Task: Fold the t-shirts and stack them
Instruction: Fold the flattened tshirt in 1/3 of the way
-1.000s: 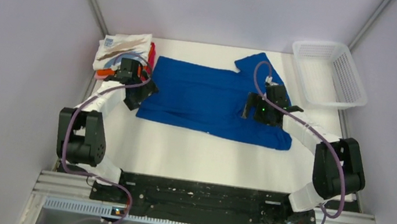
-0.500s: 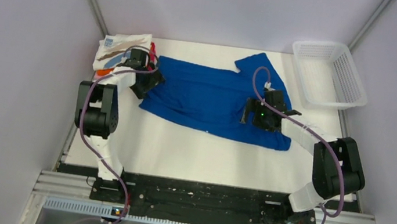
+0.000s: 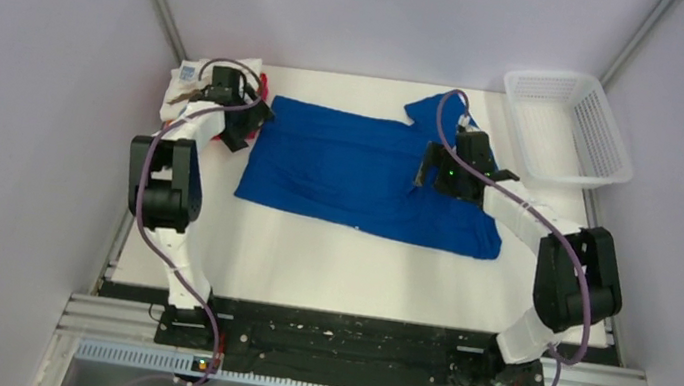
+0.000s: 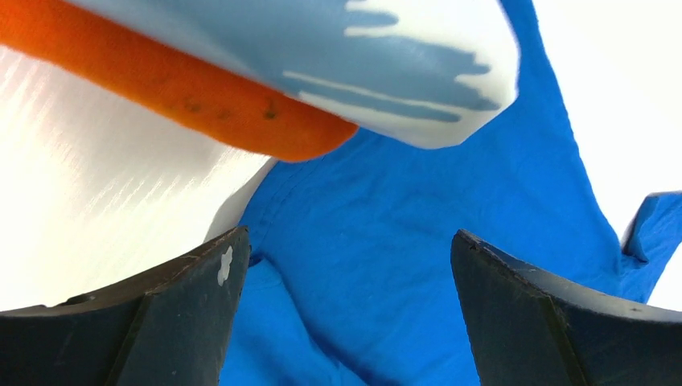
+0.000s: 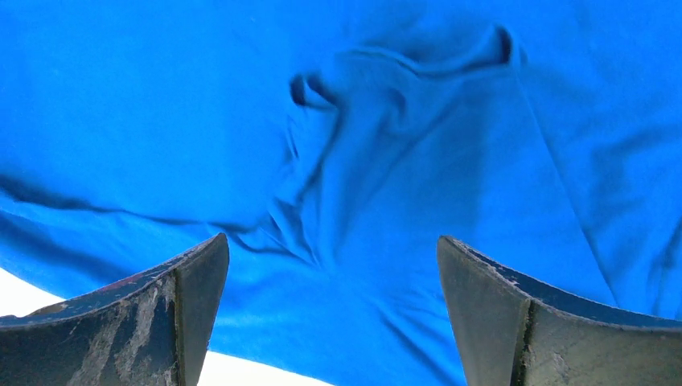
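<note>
The royal-blue t-shirt (image 3: 361,171) lies spread flat across the middle of the table, one sleeve pointing to the back right. A folded stack lies at the back left, with the white brush-stroke t-shirt (image 3: 194,81) on top of the orange one (image 4: 185,88). I cannot make out a magenta one. My left gripper (image 3: 237,130) is open and empty over the blue shirt's back-left corner, next to the stack; the blue cloth (image 4: 418,241) lies between its fingers. My right gripper (image 3: 427,173) is open and empty over the wrinkled blue cloth (image 5: 362,121) near the shirt's right end.
A white mesh basket (image 3: 570,124) stands tilted at the back right corner. Grey walls close in the left, right and back of the white table (image 3: 328,262). The stack sits against the left wall.
My left gripper has moved away from the shirt's near-left edge to the back-left corner beside the stack. The shirt's left part now lies flatter. My right gripper has shifted slightly toward the back.
</note>
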